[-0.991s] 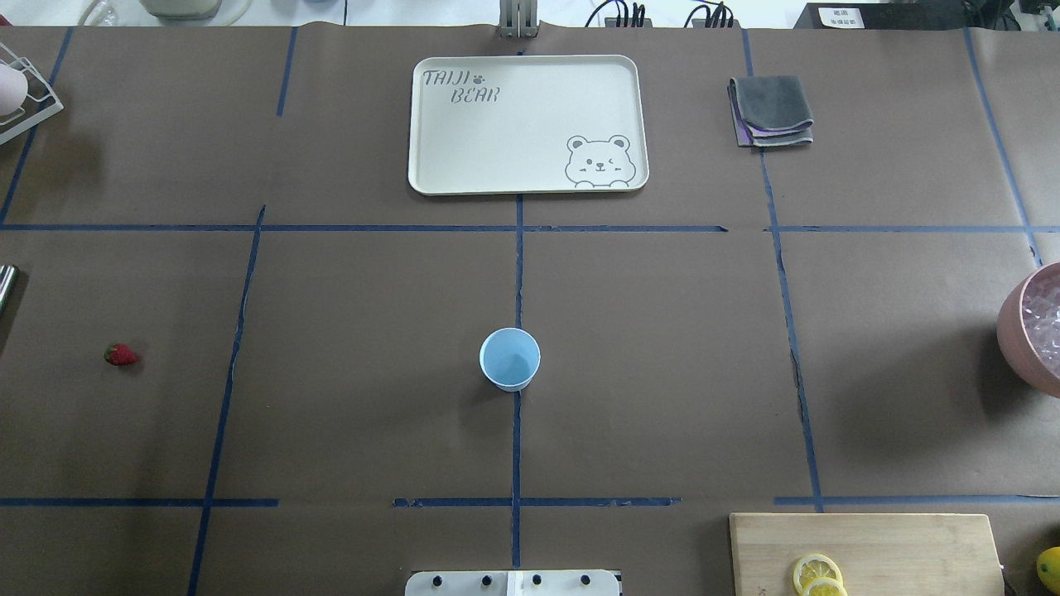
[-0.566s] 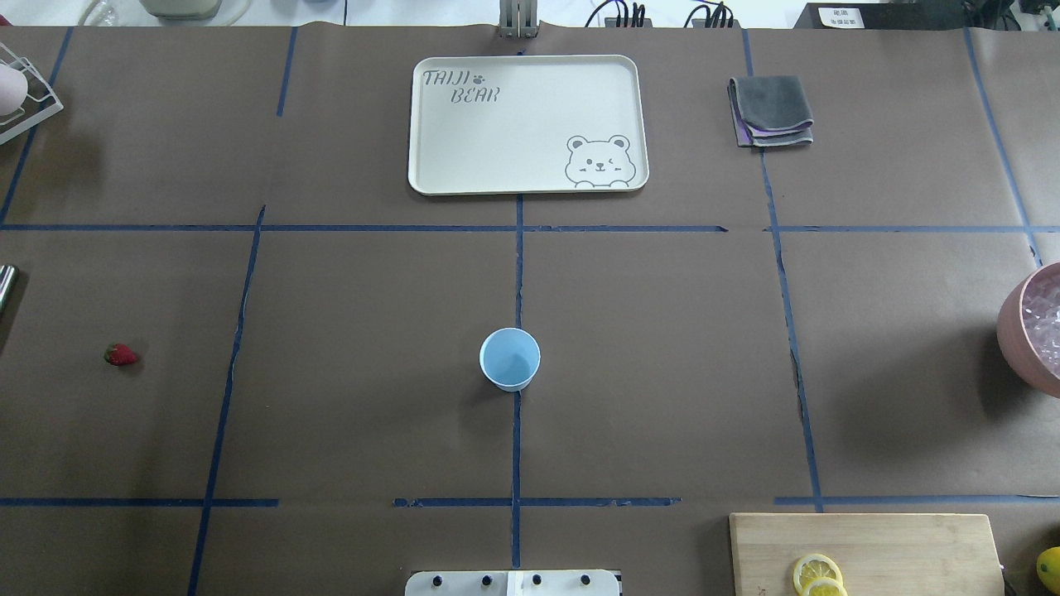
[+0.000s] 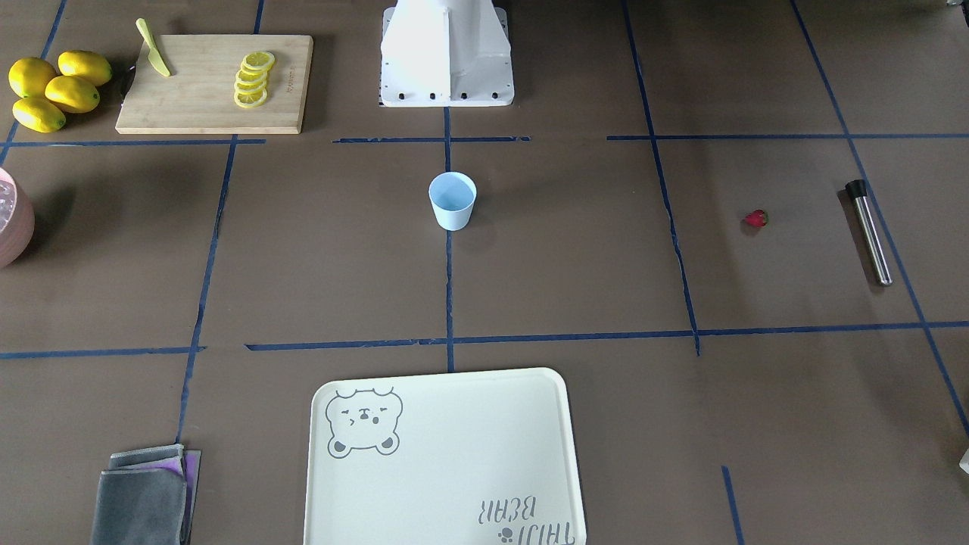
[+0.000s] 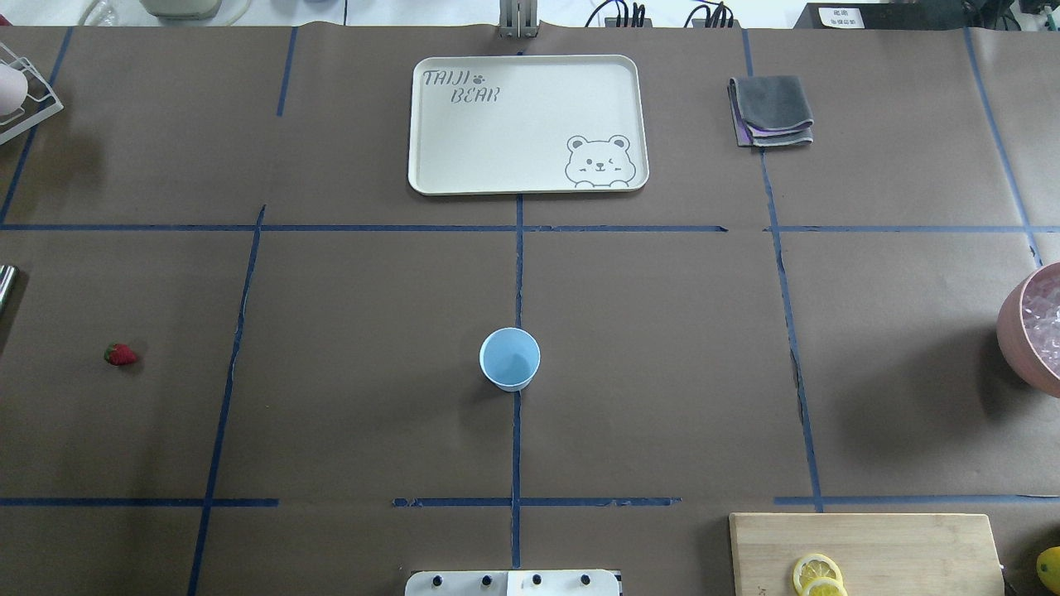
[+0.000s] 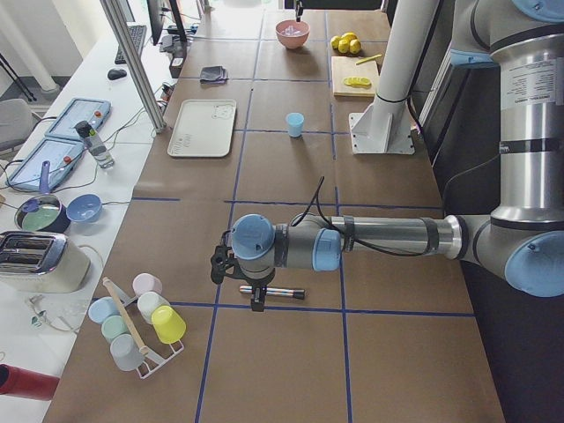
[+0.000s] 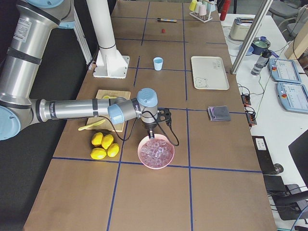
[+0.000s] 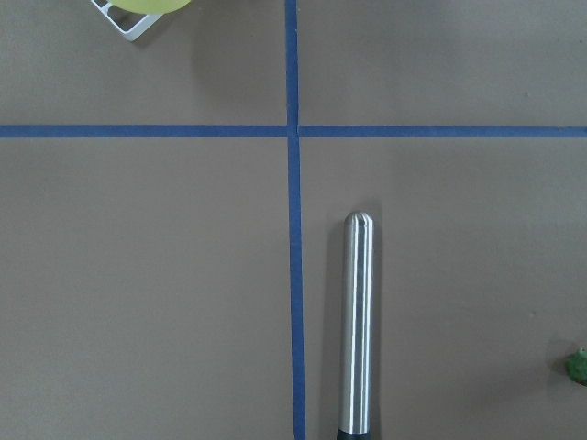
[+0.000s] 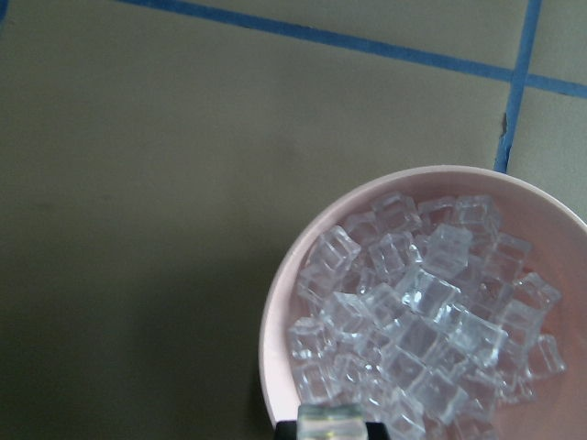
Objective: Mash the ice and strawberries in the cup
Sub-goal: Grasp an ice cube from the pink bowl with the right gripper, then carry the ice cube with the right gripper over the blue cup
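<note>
1. The cup [image 4: 509, 358] stands upright and empty at the table's centre, so I judge the task is barely begun
2. Ice [image 8: 413, 321], too many cubes to count, fills one pink bowl [image 4: 1014, 331] at 3 o'clock of the cup, well apart. The right gripper [image 6: 151, 129] hangs over that bowl, so the right arm is the nearer one
3. One cube sits at 6 o'clock in the right wrist view against a dark tip, and I cannot tell whether the jaws clamp it
4. One strawberry [image 4: 121, 355] lies at 9 o'clock of the cup, well apart
5. The left gripper [image 5: 256, 298] hovers over one steel muddler [image 7: 356, 321], whose long axis runs 12 to 6 in the left wrist view. Its fingers are unseen, so I cannot tell whether they are apart or together
</note>
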Action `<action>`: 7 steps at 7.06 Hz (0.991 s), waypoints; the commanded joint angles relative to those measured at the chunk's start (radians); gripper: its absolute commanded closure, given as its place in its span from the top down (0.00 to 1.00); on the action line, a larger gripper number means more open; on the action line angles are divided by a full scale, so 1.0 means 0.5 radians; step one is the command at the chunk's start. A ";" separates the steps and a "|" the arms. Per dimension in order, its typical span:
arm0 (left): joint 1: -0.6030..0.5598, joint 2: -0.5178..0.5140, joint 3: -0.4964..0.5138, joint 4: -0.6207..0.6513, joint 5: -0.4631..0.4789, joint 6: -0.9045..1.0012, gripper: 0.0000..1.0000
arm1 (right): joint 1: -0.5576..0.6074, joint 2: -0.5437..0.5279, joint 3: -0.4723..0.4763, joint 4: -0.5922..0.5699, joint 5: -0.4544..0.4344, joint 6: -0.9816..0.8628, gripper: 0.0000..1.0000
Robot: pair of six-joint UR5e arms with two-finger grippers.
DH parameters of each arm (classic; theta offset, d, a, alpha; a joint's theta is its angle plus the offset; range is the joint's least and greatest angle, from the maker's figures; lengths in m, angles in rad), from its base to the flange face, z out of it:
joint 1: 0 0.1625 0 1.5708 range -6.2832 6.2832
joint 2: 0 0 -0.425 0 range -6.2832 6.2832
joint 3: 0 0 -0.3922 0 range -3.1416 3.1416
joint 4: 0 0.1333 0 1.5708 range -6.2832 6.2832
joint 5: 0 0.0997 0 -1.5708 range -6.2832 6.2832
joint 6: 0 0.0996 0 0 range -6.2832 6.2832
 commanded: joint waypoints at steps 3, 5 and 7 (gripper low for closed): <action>0.001 0.008 0.003 -0.001 0.000 -0.003 1.00 | -0.462 1.054 0.028 -0.645 0.071 0.664 0.00; 0.004 0.005 0.012 -0.001 0.003 0.000 1.00 | -0.916 1.427 -0.042 -0.645 -0.228 1.206 0.00; 0.004 0.005 0.013 -0.001 0.003 -0.003 1.00 | -1.349 1.721 -0.137 -0.645 -0.639 1.669 0.01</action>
